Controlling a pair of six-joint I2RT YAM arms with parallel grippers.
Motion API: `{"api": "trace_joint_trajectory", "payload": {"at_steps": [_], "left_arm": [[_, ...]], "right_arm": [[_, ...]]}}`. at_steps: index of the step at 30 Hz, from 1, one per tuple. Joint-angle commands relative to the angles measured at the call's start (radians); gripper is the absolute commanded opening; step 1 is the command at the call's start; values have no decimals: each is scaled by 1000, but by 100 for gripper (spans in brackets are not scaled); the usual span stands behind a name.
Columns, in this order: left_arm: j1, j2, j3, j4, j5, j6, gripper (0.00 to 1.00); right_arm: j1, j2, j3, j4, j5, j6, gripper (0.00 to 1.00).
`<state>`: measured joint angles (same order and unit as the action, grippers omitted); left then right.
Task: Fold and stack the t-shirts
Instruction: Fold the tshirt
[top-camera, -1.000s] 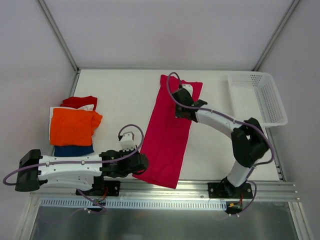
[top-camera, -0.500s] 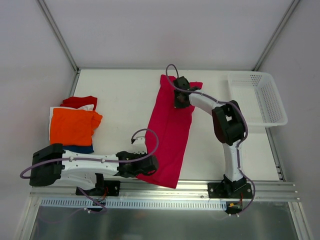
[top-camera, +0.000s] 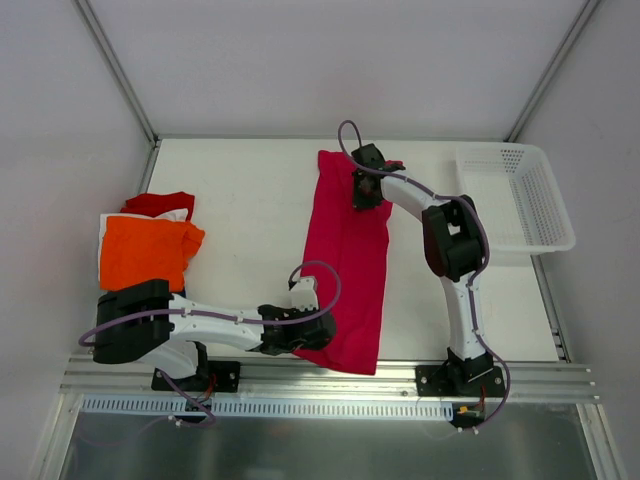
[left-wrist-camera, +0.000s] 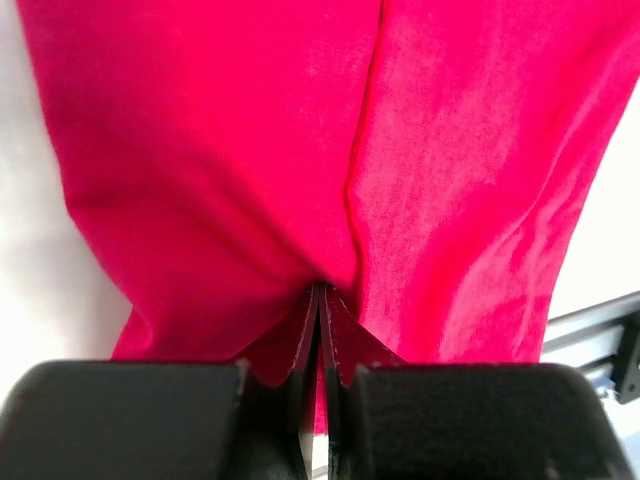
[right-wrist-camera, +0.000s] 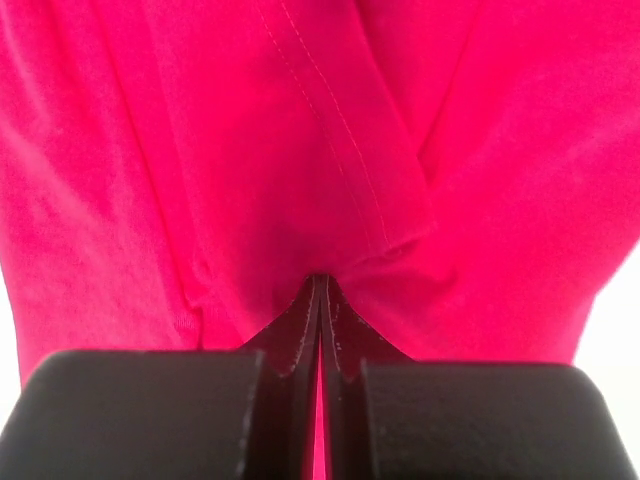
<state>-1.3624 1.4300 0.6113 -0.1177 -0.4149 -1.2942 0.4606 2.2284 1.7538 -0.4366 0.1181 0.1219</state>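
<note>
1. Top external view places the pink t-shirt (top-camera: 345, 265) on the surface (top-camera: 240, 200) to the left of the basket (top-camera: 520, 200). It lies as a long narrow strip running from the far side towards the arm bases.
2. We see the right gripper (top-camera: 364, 198) at the strip's far end, the end nearer the basket. In its wrist view the right gripper (right-wrist-camera: 320, 290) has its jaws pressed together on pink t-shirt (right-wrist-camera: 150, 150) cloth, with a hemmed flap puckering into the tips.
3. We see the left gripper (top-camera: 322, 333) at the near end, farther from the basket. Its wrist view shows the left gripper (left-wrist-camera: 320, 300) pinched tight on the pink t-shirt (left-wrist-camera: 250, 150), a long crease leading straight into the jaws.
4. We judge the step to be stretching and squaring the strip before an end-to-end fold. To do it well, we pull the two ends apart gently and evenly, low over the surface, so the lengthwise crease does not wander.
5. We note that the near end looks wider and more slanted than the far end. We would draw it into line first, otherwise the fold will come out skewed.
6. We also mind the stack, the orange t-shirt (top-camera: 148, 252) on top and a red t-shirt (top-camera: 160, 203) showing beyond it. It sits well left of the basket, past the strip, and the left arm (top-camera: 190, 325) lies close to it.
</note>
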Motion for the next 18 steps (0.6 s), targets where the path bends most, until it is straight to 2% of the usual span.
{"api": "trace_joint_trajectory", "payload": {"at_steps": [1,13,16,18], "left_arm": [[-12,33,-10,-7,79,22,0],[-12,73,94,6,71,76,0],[-12,63,108,-8,27,119,0],[-12,26,139,-93,-76,144,0]], "right_arm": [[4,42,73,-43,-37,-16,0],[-7,212,334,-105,-150,-17,0],[-7,186,307,-39,-138,-48,1],[-5,82,189,65,-118,-65,0]]}}
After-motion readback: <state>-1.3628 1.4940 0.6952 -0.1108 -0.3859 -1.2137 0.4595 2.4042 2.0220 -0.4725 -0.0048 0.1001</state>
